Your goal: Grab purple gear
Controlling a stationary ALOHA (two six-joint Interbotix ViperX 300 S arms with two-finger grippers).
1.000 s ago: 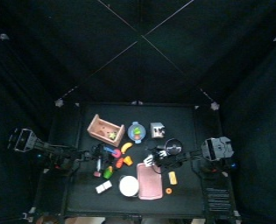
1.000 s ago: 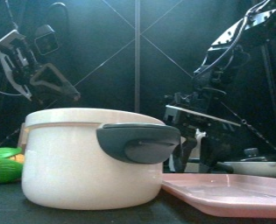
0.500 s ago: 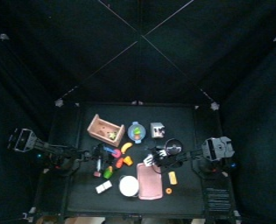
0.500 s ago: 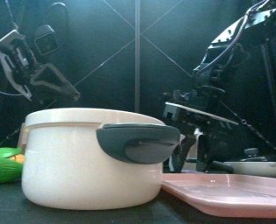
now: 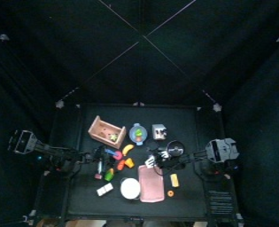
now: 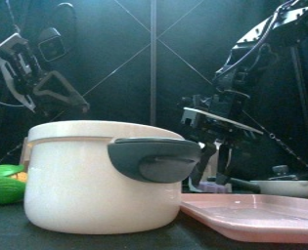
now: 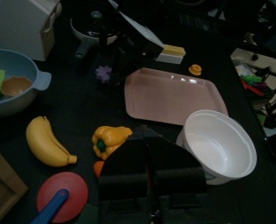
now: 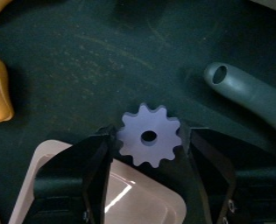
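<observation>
Right claw (image 8: 150, 166) wide apart, straddling the purple gear (image 8: 151, 136), not clamped yet. Barely budged since a second ago. Just needs closing, probably.

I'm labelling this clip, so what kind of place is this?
Probably a robot test pen: black curtains around a small table crowded with toy items, like a pink tray, a banana and a purple gear.

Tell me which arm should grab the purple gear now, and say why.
Right. In its wrist view the right gripper stands open directly over the purple gear, which lies between its fingers. The left gripper sits far off, beyond the pink tray, with the gear small in the distance.
</observation>
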